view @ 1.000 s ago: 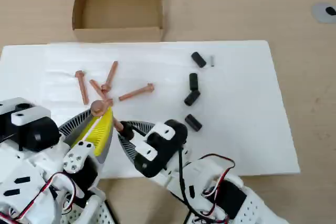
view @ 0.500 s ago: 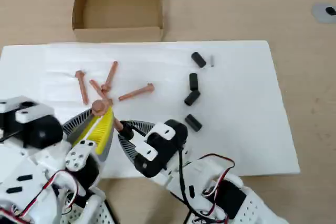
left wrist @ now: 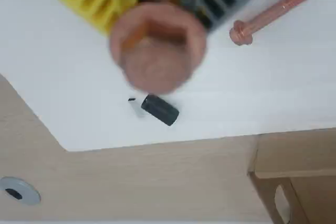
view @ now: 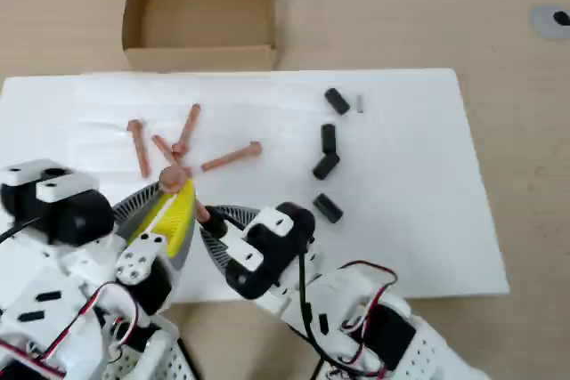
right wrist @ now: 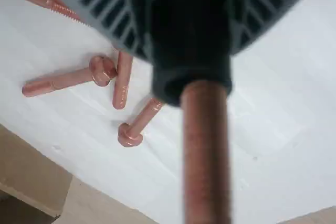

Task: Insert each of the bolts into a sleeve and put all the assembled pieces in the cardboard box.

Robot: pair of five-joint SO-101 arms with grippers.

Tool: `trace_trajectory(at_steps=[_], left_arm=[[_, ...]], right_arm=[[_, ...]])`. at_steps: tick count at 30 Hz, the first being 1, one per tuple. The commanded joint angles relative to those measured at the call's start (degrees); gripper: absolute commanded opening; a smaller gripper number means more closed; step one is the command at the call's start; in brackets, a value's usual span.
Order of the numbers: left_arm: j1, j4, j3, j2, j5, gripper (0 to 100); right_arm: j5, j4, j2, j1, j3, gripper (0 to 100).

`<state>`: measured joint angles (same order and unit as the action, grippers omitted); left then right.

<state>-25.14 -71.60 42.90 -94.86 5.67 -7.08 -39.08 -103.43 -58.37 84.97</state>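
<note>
Left gripper (view: 169,195): we saw it at the near edge of the white sheet (view: 419,220). Its yellow and grey fingers pinched the shank of the held bolt (left wrist: 157,45), whose head stood just past the fingertips.
Right gripper (view: 216,230): just beside the left one, it was clamped on the black held sleeve (right wrist: 191,51). A copper shaft (right wrist: 205,150) stuck out of the sleeve's end toward the left gripper, and we could not tell whether that shaft belonged to the bolt pinched there.
Loose bolts (view: 232,156): four lay fanned out on the sheet just beyond both grippers, two of them touching.
Loose sleeves (view: 326,165): four lay farther to the right on the sheet, apart from the bolts, the nearest one near the right gripper.
Grey piece (view: 360,104): a small one lay just beside the farthest sleeve.
Cardboard box (view: 200,58): it stood open-topped on the wooden table (view: 401,24), just beyond the sheet's far edge.
</note>
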Motion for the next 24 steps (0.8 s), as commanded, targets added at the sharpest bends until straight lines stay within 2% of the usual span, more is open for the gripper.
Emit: trace_trajectory(at_steps=[1, 13, 19, 24], left_arm=[[0.70, 1.93, 1.05, 0.13, -0.18, 1], [0.88, 5.01, 1.41, 0.13, -0.26, 1], [5.80, 7.47, 1.49, 0.13, -0.09, 1], [6.24, 7.38, 1.58, 0.13, 0.00, 1]], right_arm=[[-0.44, 1.67, -5.14, -0.40, -0.57, 0.9], [-0.44, 1.67, -5.14, -0.40, -0.48, 0.9], [-0.44, 1.67, -5.14, -0.40, -0.48, 0.9], [-0.44, 1.67, -5.14, -0.40, -0.48, 0.9]])
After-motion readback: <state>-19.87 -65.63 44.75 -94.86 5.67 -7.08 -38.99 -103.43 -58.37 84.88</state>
